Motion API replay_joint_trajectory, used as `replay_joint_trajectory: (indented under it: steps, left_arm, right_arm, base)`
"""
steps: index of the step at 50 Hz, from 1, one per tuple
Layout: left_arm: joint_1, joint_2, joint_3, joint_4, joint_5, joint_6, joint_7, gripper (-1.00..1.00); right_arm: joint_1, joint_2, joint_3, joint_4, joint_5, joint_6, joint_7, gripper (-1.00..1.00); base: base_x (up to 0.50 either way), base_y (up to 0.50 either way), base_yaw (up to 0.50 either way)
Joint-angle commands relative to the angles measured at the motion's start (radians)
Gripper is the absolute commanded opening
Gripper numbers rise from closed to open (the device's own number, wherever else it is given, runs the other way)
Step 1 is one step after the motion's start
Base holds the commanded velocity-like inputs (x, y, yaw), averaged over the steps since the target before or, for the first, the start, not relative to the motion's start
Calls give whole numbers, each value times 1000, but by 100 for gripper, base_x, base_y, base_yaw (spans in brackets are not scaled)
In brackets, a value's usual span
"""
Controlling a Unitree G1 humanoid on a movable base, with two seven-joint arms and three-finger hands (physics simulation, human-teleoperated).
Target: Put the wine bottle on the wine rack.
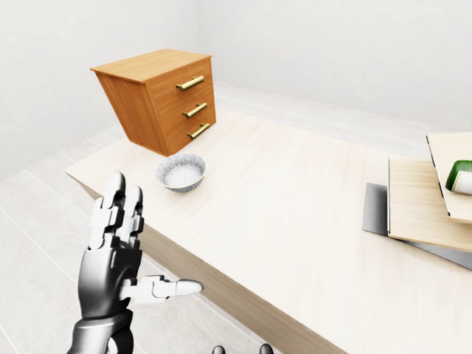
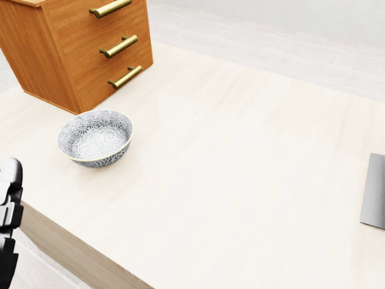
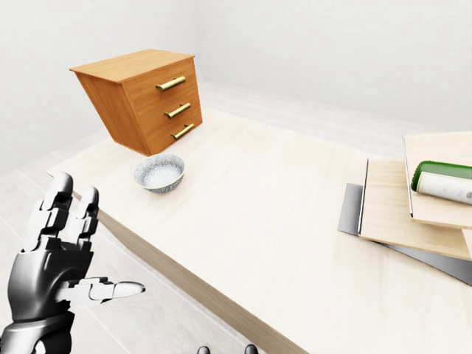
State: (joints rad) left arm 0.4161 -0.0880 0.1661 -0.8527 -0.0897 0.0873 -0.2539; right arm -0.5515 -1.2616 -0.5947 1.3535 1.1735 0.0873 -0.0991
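The wine bottle (image 3: 445, 182), green with a white label, lies on its side on the top wooden board (image 3: 435, 210) at the right edge of the right-eye view. The wooden boards holding it are the wine rack. My left hand (image 1: 144, 243) is open and empty, fingers up and thumb pointing right, off the table's near-left edge and far from the bottle. Two dark rounded tips (image 1: 240, 349) show at the bottom edge of the left-eye view; I cannot tell whether they are my right hand.
The bottle's board is stacked on a second wooden board (image 3: 391, 214), which rests on a grey slab (image 2: 376, 192), all on the pale wooden table (image 1: 295, 206). A patterned bowl (image 2: 95, 137) stands by a three-drawer wooden chest (image 1: 158, 96) at the table's left end.
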Motion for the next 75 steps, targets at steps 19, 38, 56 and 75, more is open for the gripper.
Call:
replay_joint_trajectory:
  steps: [19,38,56,75]
  left_arm:
    - [8,5,-10,27,1,0,3,100]
    - [-4,8,-2,45,-5,0,4,100]
    - [-1,9,-6,49,-4,0,4,100]
    - [-2,9,-11,44,-6,0,4,100]
  right_arm:
    - [37,-3,-11,10,-6,0,-20,100]
    - [181,6,-55,14,29,0,81,100]
    - [255,-61,-78,0,89,0,207,100]
    - [353,-160,-101,-52,130,0,356,100]
  base:
    - [0,0,0]
    - [0,0,0]
    - [0,0,0]
    - [0,0,0]
